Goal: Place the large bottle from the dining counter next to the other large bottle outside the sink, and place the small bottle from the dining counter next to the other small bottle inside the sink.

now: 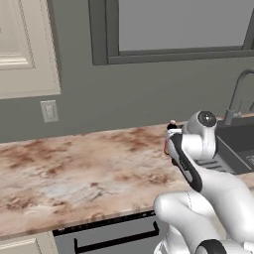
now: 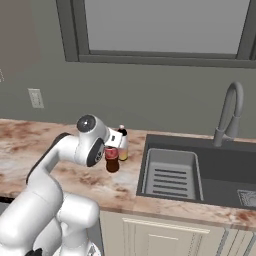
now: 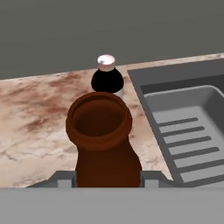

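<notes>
Glass makes the large brown bottle (image 3: 105, 144) stiff, slick, breakable and top-heavy, so the end effector (image 3: 107, 178), clamped on its body below the neck, looks well placed, holding it just left of the sink (image 3: 183, 131) near the white-capped bottle (image 3: 107, 76).

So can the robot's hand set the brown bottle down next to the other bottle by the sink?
Probably yes. The gripper holds the brown bottle just in front of the other bottle, with bare counter around them.
</notes>
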Available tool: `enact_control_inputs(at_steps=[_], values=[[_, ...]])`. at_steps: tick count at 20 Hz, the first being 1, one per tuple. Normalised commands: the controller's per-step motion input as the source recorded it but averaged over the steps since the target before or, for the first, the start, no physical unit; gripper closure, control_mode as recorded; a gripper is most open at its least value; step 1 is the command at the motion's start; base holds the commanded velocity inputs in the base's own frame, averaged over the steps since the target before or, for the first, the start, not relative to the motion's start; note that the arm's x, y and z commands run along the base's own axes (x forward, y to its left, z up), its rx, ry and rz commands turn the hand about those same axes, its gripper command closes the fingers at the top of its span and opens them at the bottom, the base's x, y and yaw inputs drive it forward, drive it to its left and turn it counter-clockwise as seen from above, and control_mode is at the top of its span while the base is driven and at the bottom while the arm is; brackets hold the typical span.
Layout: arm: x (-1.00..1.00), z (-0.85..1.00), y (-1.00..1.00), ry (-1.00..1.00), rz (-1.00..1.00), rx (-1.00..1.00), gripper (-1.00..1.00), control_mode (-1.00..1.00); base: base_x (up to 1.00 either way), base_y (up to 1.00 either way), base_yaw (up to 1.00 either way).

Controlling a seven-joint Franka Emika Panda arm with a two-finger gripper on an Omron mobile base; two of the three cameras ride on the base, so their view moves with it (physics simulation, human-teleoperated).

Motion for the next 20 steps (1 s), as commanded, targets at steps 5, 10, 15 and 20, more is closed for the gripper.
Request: enact_control_inputs(at_steps=[5, 10, 15, 20], values=[[0.0, -0.33, -0.05, 0.01, -0.02, 0.01, 1.0, -1.0, 0.0, 0.0, 0.0], [0.07, -0.28, -0.01, -0.02, -0.01, 0.0, 1.0, -1.0, 0.0, 0.0, 0.0], [0.11, -0.31, 0.0, -0.05, -0.01, 0.0, 1.0, -1.0, 0.0, 0.0, 0.0], [0.2, -0.33, 0.0, -0.03, -0.01, -0.01, 1.0, -1.0, 0.0, 0.0, 0.0]])
